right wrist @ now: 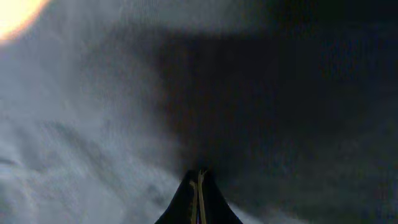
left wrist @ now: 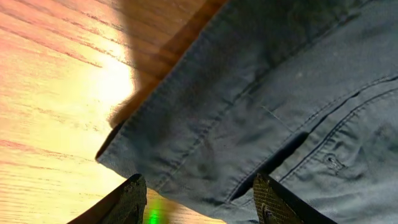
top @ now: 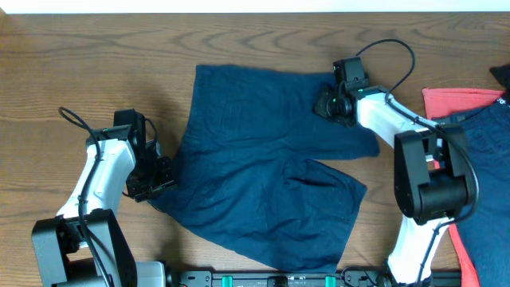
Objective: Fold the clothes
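Left gripper (left wrist: 198, 185) astride shorts (left wrist: 273, 87) waistband.

Robotics lab bench, by the look: brown wood-grain laminate tabletop (top: 80, 64) under the tools, black looping cable (top: 390, 41) just behind the right gripper (top: 325, 104), black mounting rail with green fittings (top: 263, 279) along the near table edge.

Overhead evenly lit, sharp. Left wrist: glare on table (left wrist: 56, 93). Right wrist dim, shorts (right wrist: 93, 124) blurred.
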